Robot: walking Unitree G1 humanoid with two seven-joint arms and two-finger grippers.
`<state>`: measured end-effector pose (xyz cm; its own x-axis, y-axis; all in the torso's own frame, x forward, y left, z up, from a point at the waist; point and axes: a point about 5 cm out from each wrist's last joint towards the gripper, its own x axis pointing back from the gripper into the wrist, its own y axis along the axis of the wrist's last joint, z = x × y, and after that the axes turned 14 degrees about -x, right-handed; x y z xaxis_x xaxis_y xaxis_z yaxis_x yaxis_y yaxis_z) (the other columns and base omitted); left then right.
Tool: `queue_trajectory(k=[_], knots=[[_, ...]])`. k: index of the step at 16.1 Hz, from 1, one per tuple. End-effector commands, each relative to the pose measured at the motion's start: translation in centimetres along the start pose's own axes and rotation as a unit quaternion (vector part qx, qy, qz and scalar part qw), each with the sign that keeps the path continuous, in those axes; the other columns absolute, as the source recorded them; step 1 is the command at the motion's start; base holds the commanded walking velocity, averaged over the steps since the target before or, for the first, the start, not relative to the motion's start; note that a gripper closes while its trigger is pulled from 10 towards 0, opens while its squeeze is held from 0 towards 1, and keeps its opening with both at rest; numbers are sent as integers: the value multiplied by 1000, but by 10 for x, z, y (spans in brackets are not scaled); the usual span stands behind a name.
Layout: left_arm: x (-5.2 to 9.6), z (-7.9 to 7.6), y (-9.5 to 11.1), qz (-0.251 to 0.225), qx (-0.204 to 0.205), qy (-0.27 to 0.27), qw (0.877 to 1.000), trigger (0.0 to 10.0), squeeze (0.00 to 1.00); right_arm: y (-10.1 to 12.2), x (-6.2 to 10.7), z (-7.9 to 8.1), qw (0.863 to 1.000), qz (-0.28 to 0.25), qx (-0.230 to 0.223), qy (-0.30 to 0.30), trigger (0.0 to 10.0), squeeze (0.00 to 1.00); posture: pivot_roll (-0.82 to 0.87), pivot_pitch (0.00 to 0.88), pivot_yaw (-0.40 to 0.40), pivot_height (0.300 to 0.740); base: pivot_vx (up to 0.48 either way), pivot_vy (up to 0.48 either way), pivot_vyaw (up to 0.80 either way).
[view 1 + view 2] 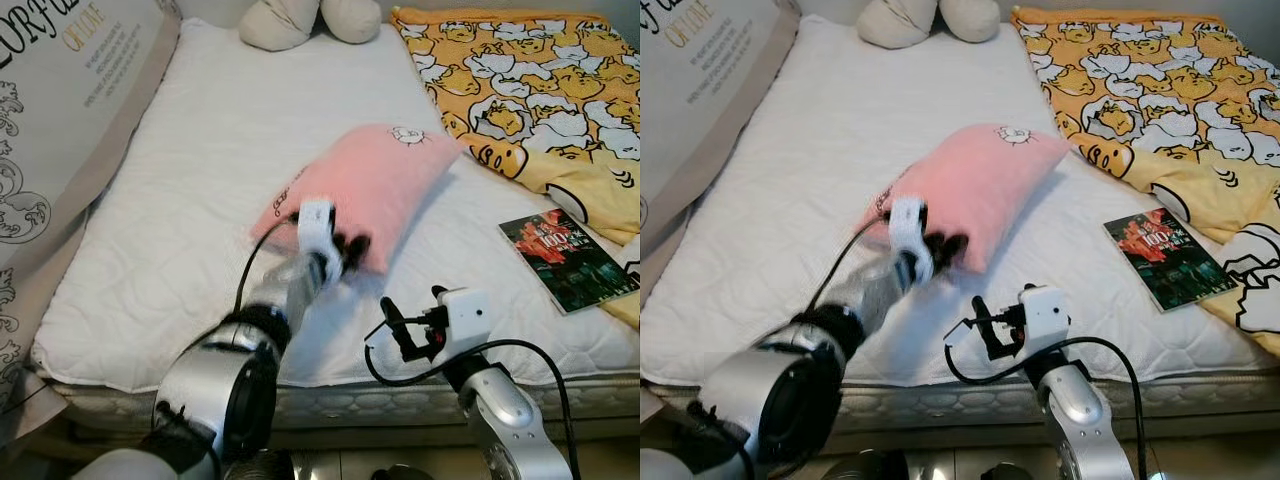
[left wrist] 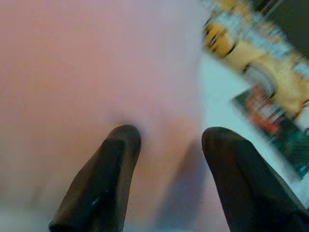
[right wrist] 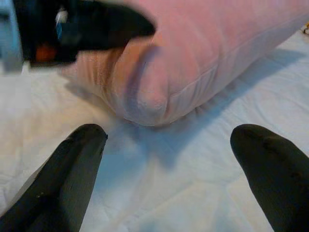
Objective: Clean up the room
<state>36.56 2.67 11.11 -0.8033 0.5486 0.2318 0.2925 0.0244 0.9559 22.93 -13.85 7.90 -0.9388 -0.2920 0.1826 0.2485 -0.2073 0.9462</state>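
Looking down from our head camera, we see a bed with a white quilted mattress [image 1: 200, 200]. A pink pillow [image 1: 375, 180] lies near the middle of it, tilted, with one corner pointing toward us. Our left gripper [image 1: 348, 250] reaches over the bed's near edge to that near corner. In the left wrist view its two black fingers [image 2: 108, 174] are spread apart, with their tips just off the pink fabric.

Our right gripper [image 1: 395, 330] hovers lower, over the mattress near the front edge, just short of the pillow and apart from it. Its fingers [image 3: 67, 174] are spread wide, with only white quilting between them.

To the right, a yellow blanket [image 1: 540, 90] printed with cartoon figures covers that side of the bed. A book [image 1: 565, 258] with a dark red and green cover lies flat on the mattress beside the blanket's edge. At the head of the bed sit the beige feet of a plush toy [image 1: 300, 20]. A large printed cushion [image 1: 60, 110] leans along the left side.
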Motion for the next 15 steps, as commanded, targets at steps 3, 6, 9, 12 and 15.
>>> queue_trajectory(k=[3, 6, 9, 12, 15], knots=[[-16, -79, 12, -50, -106, -91, 989, 10000, 1000, 0, -7, 0, 1000, -8, -6, -3, 10000, 0, -158, 63, 70, 727, 0, 0, 0], [3, -13, 20, -103, -214, 20, 971, 10000, 1000, 2, -13, -7, 999, -23, -4, -30, 10000, 0, -132, 57, 73, 727, 0, 0, 0], [33, 39, 7, -103, -247, 108, 957, 10000, 1000, 3, -21, -10, 999, -31, -1, -42, 10000, 0, -98, 41, 75, 727, 0, 0, 0], [77, 80, -21, -82, -249, 184, 947, 10000, 1000, 1, -32, -11, 998, -34, -1, -43, 10000, 0, -45, 22, 58, 727, 0, 0, 0], [97, 87, -32, -78, -246, 206, 944, 10000, 1000, 5, -48, -13, 998, -41, -14, -51, 10000, 0, -12, 10, 42, 727, 0, 0, 0]])
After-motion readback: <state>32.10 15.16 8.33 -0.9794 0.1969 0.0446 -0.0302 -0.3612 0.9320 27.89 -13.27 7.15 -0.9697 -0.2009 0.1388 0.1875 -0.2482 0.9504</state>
